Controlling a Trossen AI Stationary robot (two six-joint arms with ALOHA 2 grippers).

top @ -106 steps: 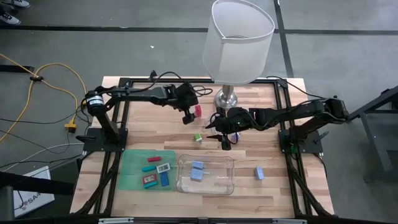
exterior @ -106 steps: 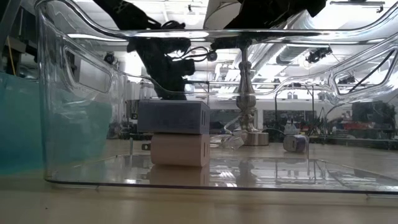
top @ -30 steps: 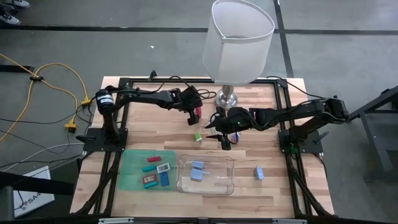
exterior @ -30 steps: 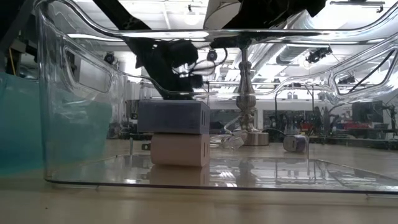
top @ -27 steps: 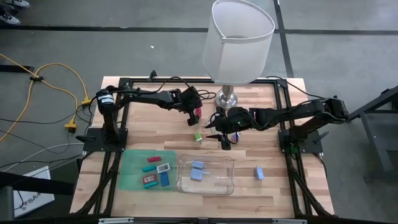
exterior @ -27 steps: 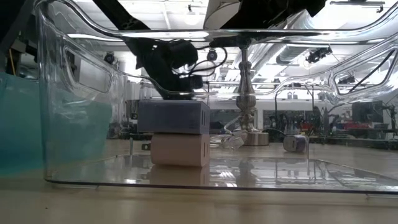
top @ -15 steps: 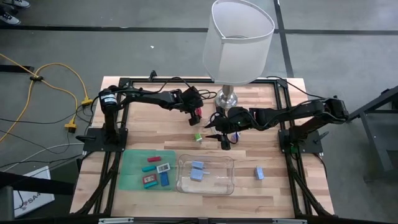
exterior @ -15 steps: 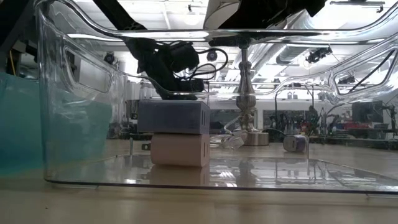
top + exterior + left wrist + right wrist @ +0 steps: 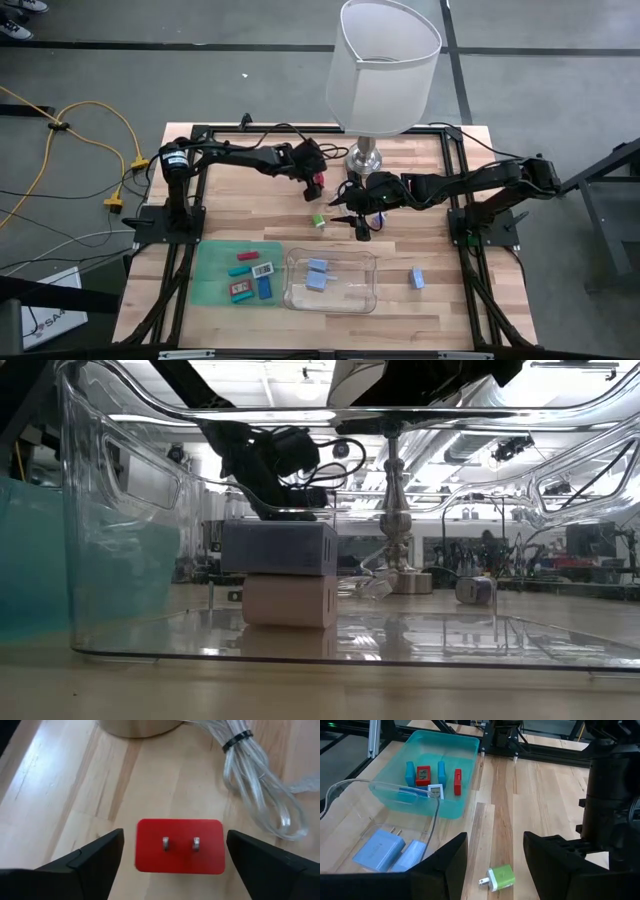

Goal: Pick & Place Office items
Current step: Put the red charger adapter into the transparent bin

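Observation:
The office items are small plug-like blocks. A red one (image 9: 180,852) with two metal prongs facing up lies flat on the wood near the lamp base; in the high view the red block (image 9: 320,181) shows beside my left gripper (image 9: 313,178). My left gripper (image 9: 175,845) is open, one finger on either side of the block, with a gap on both sides. My right gripper (image 9: 361,230) hovers open at the table's middle; in its wrist view the right gripper (image 9: 495,851) is over a green plug (image 9: 499,876), which lies on its side on the wood. A blue block (image 9: 416,278) lies apart on the right.
The big lamp's silver base (image 9: 364,158) and a coiled clear cable (image 9: 255,780) sit just beyond the red block. A clear tray (image 9: 362,295) holds blue plugs (image 9: 318,272). A teal tray (image 9: 205,270) holds several red, blue and white pieces. Bare wood shows on the near right.
The left gripper has sunk slightly over the red block, still open; the left arm's rear joint has shifted a little toward the table's right. The right arm and the items have kept still.

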